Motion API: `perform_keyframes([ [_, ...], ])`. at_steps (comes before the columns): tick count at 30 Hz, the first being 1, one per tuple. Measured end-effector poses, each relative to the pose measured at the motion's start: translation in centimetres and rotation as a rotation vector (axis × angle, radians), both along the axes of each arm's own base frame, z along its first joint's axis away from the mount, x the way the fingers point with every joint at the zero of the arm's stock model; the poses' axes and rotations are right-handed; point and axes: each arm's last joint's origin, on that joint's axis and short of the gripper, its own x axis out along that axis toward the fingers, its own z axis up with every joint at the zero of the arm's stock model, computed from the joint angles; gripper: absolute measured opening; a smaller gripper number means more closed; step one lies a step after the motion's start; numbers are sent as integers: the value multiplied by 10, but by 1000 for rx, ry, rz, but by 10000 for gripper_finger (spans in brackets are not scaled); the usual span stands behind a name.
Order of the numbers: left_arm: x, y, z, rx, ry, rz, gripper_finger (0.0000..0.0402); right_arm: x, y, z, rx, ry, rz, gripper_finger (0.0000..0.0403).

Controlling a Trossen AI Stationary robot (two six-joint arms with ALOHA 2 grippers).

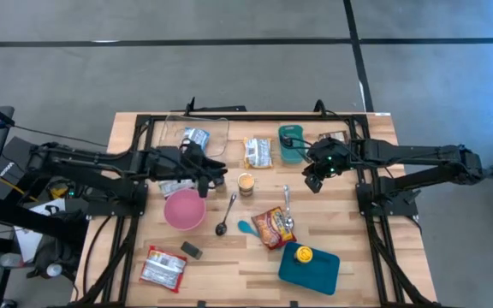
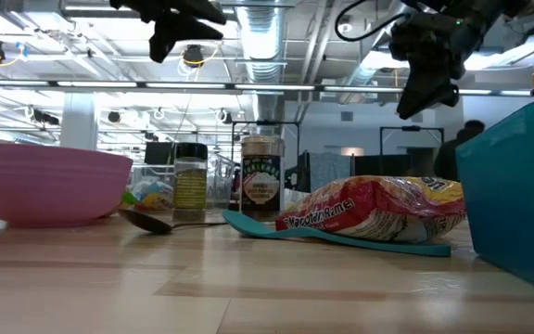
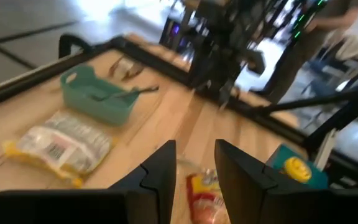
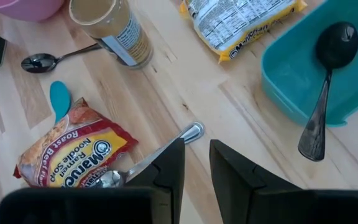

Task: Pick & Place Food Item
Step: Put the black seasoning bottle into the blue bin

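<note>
Best to lower the empty right gripper (image 1: 316, 181), jaws narrowly apart, from above the desk (image 1: 375, 257) squarely onto the red noodle packet (image 1: 273, 226) beside the jar (image 1: 246, 183), widening first, keeping clear of the spoon (image 4: 148, 160) lying across it.

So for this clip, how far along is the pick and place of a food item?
Nothing looks done yet. The red ramen packet lies on the table across the teal spoon, and the yellow ramen packet lies flat at the back. Nothing is in hand: the left end effector and right end effector hang above the table, fingers slightly apart and empty. The whole job remains: descend, grasp a packet, carry and place it.
</note>
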Motion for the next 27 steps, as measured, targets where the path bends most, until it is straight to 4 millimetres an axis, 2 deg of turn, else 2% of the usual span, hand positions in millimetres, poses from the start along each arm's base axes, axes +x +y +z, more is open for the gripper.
perform_keyframes([
  [15,23,9,9,-141,393,136,106,0,0,0,10,-1,-13,70],
  [27,38,9,5,-226,562,215,106,0,0,0,10,-2,-13,70],
])
